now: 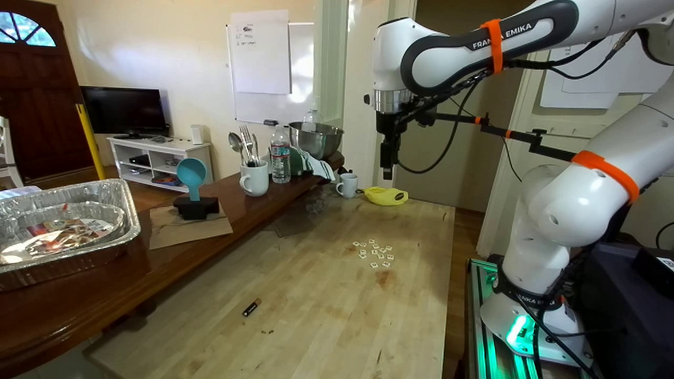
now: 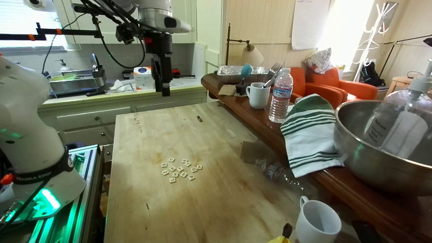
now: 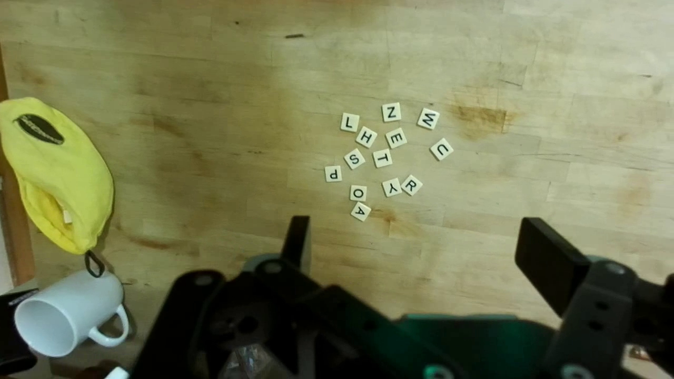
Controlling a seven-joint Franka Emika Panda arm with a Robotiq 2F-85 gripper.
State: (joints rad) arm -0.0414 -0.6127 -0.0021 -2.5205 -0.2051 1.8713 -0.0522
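Observation:
My gripper (image 3: 416, 226) is open, with nothing between its wide-apart black fingers. It hangs well above the wooden table, and it also shows in both exterior views (image 1: 388, 166) (image 2: 162, 88). Several small white letter tiles (image 3: 383, 158) lie face up in a loose cluster on the table, ahead of the fingers in the wrist view. The cluster also shows in both exterior views (image 1: 380, 256) (image 2: 175, 174). A yellow banana-shaped plush pouch (image 3: 63, 163) lies at the table's end. A white mug (image 3: 79, 305) is beside it. My gripper touches nothing.
A battery (image 1: 251, 307) lies on the table (image 1: 326, 316). A raised dark wooden counter (image 2: 236, 103) along one side bears foil trays (image 1: 131, 221), a cutlery mug (image 1: 255, 179), a water bottle (image 2: 280, 96), a striped towel (image 2: 310, 131) and a steel bowl (image 2: 381, 165).

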